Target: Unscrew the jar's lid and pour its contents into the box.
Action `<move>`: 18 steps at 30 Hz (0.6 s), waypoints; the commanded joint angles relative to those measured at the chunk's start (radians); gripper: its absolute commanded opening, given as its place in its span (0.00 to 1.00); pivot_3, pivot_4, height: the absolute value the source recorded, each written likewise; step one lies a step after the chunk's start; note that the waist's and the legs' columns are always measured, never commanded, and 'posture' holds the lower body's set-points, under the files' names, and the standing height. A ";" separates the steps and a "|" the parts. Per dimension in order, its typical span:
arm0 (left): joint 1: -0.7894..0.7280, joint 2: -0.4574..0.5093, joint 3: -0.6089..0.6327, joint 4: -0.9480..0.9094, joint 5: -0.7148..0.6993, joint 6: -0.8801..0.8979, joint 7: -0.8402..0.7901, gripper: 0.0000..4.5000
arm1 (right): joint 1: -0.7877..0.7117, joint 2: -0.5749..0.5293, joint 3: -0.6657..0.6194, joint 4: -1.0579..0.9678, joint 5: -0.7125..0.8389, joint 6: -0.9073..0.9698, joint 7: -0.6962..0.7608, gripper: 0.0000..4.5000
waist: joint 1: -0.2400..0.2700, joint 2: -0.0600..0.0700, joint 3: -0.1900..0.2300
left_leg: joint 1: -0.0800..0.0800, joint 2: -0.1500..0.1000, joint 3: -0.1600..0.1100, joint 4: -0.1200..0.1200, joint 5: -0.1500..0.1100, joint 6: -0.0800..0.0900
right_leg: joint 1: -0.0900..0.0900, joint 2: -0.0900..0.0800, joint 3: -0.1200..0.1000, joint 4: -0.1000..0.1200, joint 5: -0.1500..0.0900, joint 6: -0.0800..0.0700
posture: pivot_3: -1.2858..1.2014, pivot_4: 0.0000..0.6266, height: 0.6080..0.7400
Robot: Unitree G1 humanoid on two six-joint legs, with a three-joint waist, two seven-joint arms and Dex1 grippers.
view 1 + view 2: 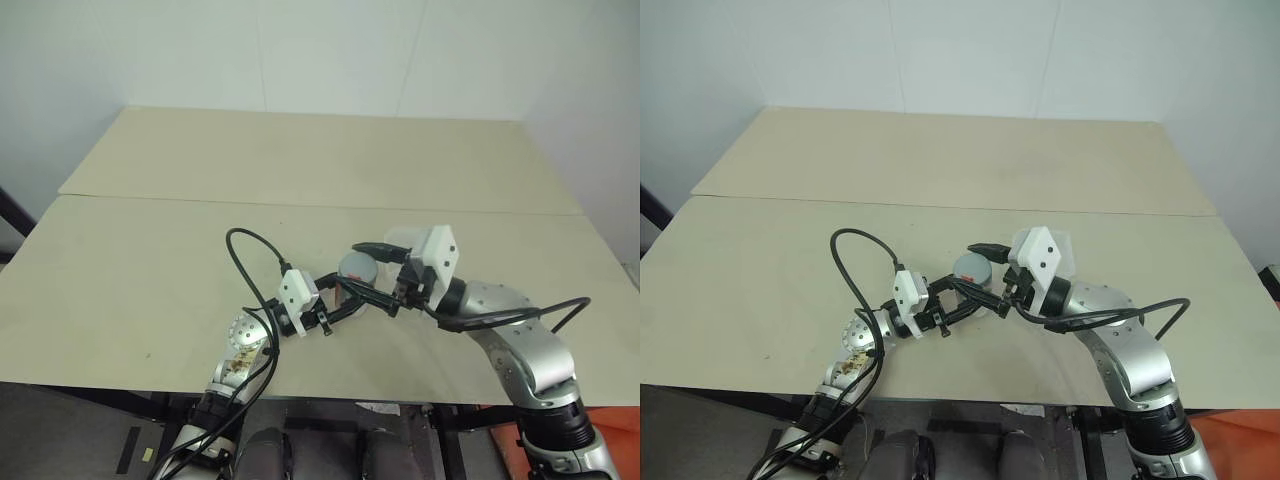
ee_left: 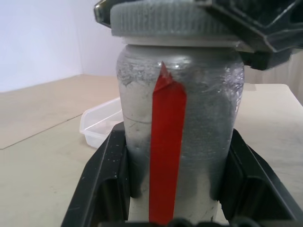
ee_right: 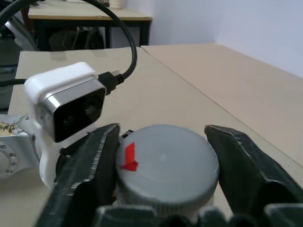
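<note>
the jar (image 2: 177, 137) stands upright above the near part of the pale desk (image 1: 150, 260), lifted between the two arms, roughly at six o'clock of the desk's middle in the head views. the left end effector (image 2: 175, 189) holds it by the body: its two black fingers (image 2: 102, 184) press against opposite sides of the silvery-grey wall, with a red strip of label running up the side between them.

the lid (image 3: 165, 165) sits on top of the jar, a grey ribbed disc with a small red mark near its edge. the right end effector (image 3: 163, 163) reaches in from the three o'clock side and is still closing around the lid, its fingers wide apart, one black finger (image 3: 87, 170) at each side of the rim; in the right wrist view the far finger sits very close to the rim, though contact there is hard to confirm. the lid is on the jar and looks level.

the box (image 2: 102, 122), a shallow clear tub, rests on the desk behind the jar as the left wrist camera sees it; in the head views it lies at about one o'clock from the jar, partly hidden by the right wrist's white camera housing (image 1: 437, 255).

the contents are not visible through the jar's wall.

a black cable (image 1: 245, 265) loops up from the left arm over the desk at about nine o'clock of the jar.
</note>
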 commanded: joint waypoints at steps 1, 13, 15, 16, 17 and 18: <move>-0.003 -0.006 -0.011 -0.017 -0.008 -0.022 -0.009 0.44 | -0.004 0.002 -0.020 -0.011 -0.022 -0.033 -0.017 0.61 | 0.000 0.000 0.000 | 0.000 0.000 0.000 0.000 0.000 0.000 | 0.000 0.000 0.000 0.000 0.000 0.000 | 0.52 0.24 1.00; 0.000 -0.001 -0.014 -0.013 0.001 -0.026 -0.011 0.44 | -0.033 0.024 -0.079 -0.042 0.101 0.045 -0.021 0.61 | 0.000 0.000 0.000 | 0.000 0.000 0.000 0.000 0.000 0.000 | 0.000 0.000 0.000 0.000 0.000 0.000 | 0.52 0.24 1.00; -0.001 -0.001 -0.014 -0.012 0.002 -0.027 -0.011 0.44 | -0.040 0.032 -0.098 -0.046 0.137 0.064 -0.029 0.61 | 0.000 0.000 0.000 | 0.000 0.000 0.000 0.000 0.000 0.000 | 0.000 0.000 0.000 0.000 0.000 0.000 | 0.52 0.24 1.00; -0.001 -0.001 -0.015 -0.012 0.001 -0.027 -0.011 0.44 | -0.042 0.033 -0.105 -0.047 0.154 0.074 -0.028 0.61 | 0.000 0.000 0.000 | 0.000 0.000 0.000 0.000 0.000 0.000 | 0.000 0.000 0.000 0.000 0.000 0.000 | 0.52 0.24 1.00; -0.001 0.000 -0.015 -0.012 0.001 -0.027 -0.011 0.44 | -0.043 0.032 -0.110 -0.049 0.166 0.079 -0.027 0.61 | 0.000 0.000 0.000 | 0.000 0.000 0.000 0.000 0.000 0.000 | 0.000 0.000 0.000 0.000 0.000 0.000 | 0.52 0.24 1.00; -0.001 0.000 -0.016 -0.012 0.001 -0.027 -0.010 0.44 | -0.042 0.033 -0.116 -0.051 0.181 0.085 -0.025 0.61 | 0.000 0.000 0.000 | 0.000 0.000 0.000 0.000 0.000 0.000 | 0.000 0.000 0.000 0.000 0.000 0.000 | 0.52 0.24 1.00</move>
